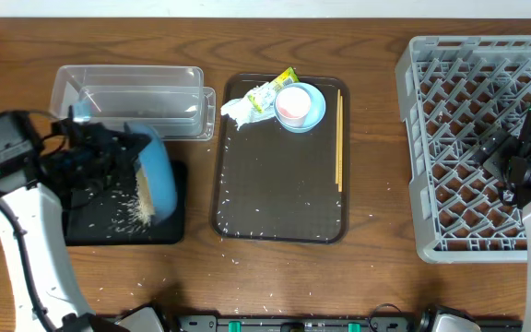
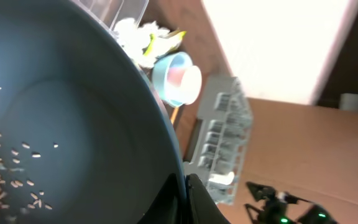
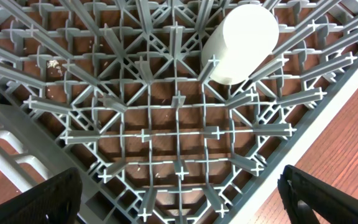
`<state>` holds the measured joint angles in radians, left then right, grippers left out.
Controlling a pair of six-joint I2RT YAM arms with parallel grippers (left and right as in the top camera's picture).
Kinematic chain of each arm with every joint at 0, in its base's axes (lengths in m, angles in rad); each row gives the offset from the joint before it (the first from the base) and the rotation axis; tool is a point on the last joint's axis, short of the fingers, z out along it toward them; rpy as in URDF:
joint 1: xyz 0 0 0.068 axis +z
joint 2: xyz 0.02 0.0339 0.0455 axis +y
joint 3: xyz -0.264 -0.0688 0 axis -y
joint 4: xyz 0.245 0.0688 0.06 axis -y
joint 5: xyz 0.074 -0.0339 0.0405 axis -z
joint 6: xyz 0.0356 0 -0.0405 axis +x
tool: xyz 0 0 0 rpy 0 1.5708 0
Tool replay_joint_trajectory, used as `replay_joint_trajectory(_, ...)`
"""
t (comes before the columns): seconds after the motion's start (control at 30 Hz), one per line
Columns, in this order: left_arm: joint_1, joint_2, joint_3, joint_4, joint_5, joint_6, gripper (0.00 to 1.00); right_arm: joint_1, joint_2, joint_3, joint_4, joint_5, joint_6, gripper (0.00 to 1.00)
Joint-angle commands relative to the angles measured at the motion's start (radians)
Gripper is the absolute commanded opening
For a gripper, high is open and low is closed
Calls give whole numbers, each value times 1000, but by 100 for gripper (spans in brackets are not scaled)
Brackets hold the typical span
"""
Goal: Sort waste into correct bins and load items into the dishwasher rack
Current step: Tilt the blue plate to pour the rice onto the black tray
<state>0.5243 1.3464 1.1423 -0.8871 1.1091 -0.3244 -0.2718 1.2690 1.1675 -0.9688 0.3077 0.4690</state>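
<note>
Left claw (image 1: pixel 118 153) clamps dish (image 1: pixel 161 175) rim, dish tipped over black tray (image 1: pixel 90 231) near right edge. Dish stiff, glossy, likely slippery, breakable: rim pinch needs firmness. Right claw (image 3: pixel 182 208) gaping, empty.

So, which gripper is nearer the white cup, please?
Right. The right gripper hangs open above the rack by the white cup; the left gripper, across the table, holds the blue dish.

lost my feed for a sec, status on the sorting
Left fingers shut on blue dish, tipped over black tray, rice on it. Right fingers open above rack, white cup inside. Nothing blocking.
</note>
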Motion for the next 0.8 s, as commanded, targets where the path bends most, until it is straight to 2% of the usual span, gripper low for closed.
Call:
replay_joint_trajectory(0.0,67,-5,-34,21,180,63,6,-11,-6,0,-1,17,-6,99)
replay_joint_trajectory(0.27,177,10,-142,89,391,63,6,-11,-6,0,-1,17,-6,99)
replay_joint_trajectory(0.67,278,75,-177,57,463,62,6,-11,-6,0,-1,17,-6,99)
replay_joint_trajectory(0.77,292,87,-177,109,464,60,6,-11,-6,0,-1,17,-6,99)
